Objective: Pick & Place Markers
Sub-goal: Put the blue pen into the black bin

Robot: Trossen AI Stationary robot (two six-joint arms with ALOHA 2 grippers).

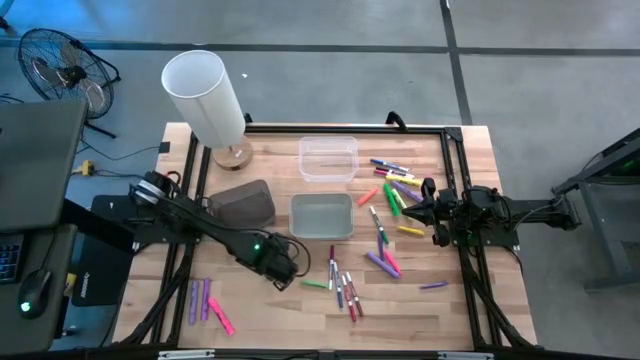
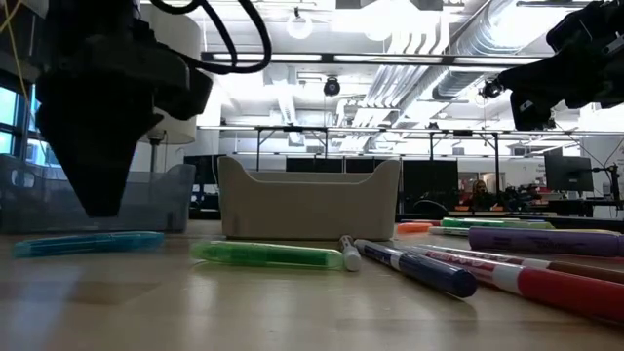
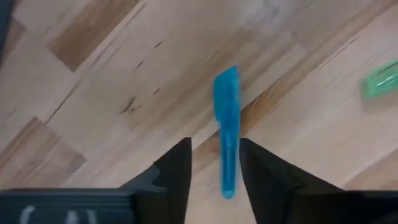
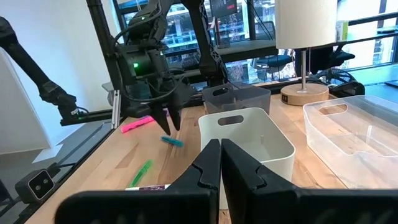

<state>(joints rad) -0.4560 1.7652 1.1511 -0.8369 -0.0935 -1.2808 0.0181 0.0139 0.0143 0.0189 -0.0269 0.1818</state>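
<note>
A light-blue marker (image 3: 227, 118) lies flat on the wooden table; it also shows in the low view (image 2: 88, 244). My left gripper (image 3: 214, 146) points down just above it, open, with one finger on either side of the marker's near end and touching nothing; in the high view it is at the table's near middle (image 1: 288, 272). A green marker (image 2: 268, 254) lies beside it. Several more markers (image 1: 392, 190) are scattered at the right. My right gripper (image 4: 221, 155) is shut and empty, raised above those markers (image 1: 428, 208).
A white bin (image 1: 322, 215), a clear bin (image 1: 328, 158) and a dark grey bin (image 1: 243, 203) stand mid-table. A lamp (image 1: 205, 95) stands at the far left. Purple and pink markers (image 1: 205, 300) lie near left, and several markers (image 1: 345, 290) lie near the middle.
</note>
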